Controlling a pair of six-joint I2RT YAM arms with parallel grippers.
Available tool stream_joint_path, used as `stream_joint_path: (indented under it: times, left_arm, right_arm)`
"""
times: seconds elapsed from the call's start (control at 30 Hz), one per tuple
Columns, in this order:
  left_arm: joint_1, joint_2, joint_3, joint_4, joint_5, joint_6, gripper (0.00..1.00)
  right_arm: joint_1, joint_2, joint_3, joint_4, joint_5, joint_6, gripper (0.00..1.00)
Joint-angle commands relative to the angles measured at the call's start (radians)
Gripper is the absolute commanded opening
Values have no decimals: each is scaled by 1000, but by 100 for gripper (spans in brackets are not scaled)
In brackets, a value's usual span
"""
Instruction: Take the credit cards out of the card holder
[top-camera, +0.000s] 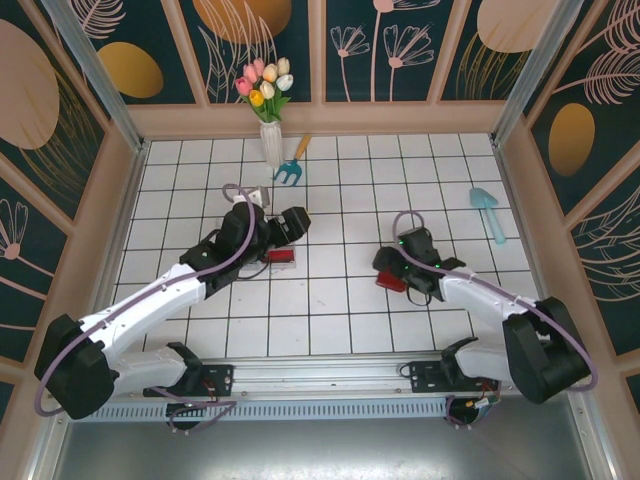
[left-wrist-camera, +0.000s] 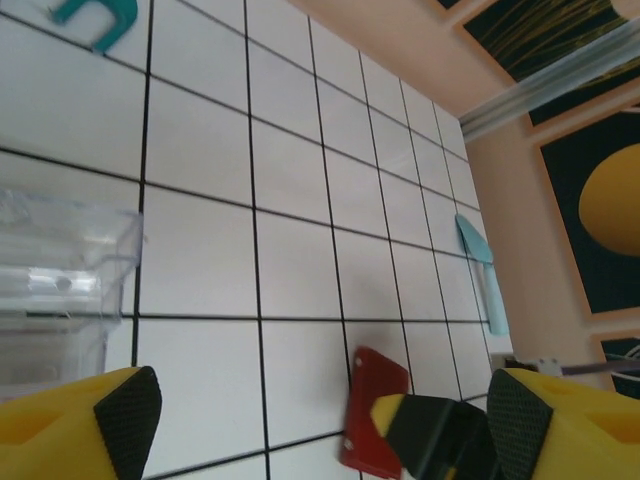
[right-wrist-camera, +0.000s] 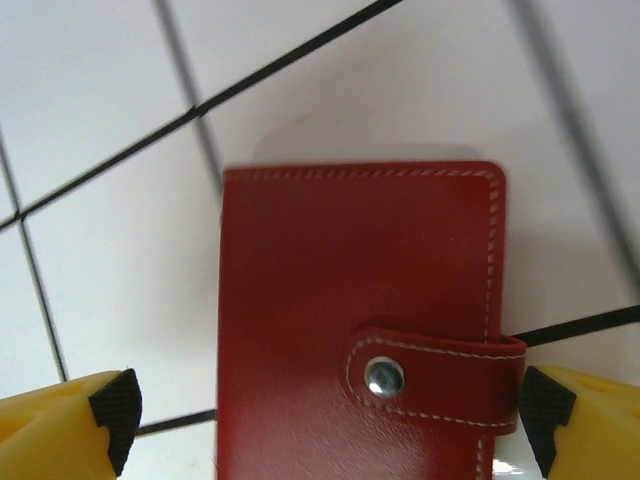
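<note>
While the right gripper (right-wrist-camera: 330, 415) hangs low over the card holder (right-wrist-camera: 350, 320), its fingers (right-wrist-camera: 112, 418) stand spread wide, one at 8 o'clock and one at 4 o'clock of the wrist view. They straddle the holder without touching it. It lies flat and shut on the white-tiled worktop (top-camera: 330, 330), its strap (right-wrist-camera: 440, 378) snapped down by a metal stud. From above, it sits at about 4 o'clock of the worktop's middle. The left gripper (left-wrist-camera: 322, 420) hangs open and empty at about 10 o'clock of the middle, just beside a clear tray (left-wrist-camera: 55, 270). No card is out, so I judge this the first step: securing the holder. Next, the right fingers should close on its edges so the left can pop the strap and fold it open.
</note>
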Motion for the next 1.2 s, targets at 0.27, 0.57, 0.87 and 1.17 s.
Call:
stream_joint_path:
  times: [0.27,0.57,0.87,1.17]
  left_arm:
    - [-146,43,-122,79,18,-82,69]
    - [-150,335,71,132,91,138,58]
    - [-80,737,419,62,229,309,41]
    - [-48,915,524,44,361,331,40]
  right_arm:
    - [229,100,138,-66,128,118,97]
    - [230,41,239,-316,254,289,86]
    - [125,14,125,-230,126,358,62]
    - [-68,0,14,41,-101,253,54]
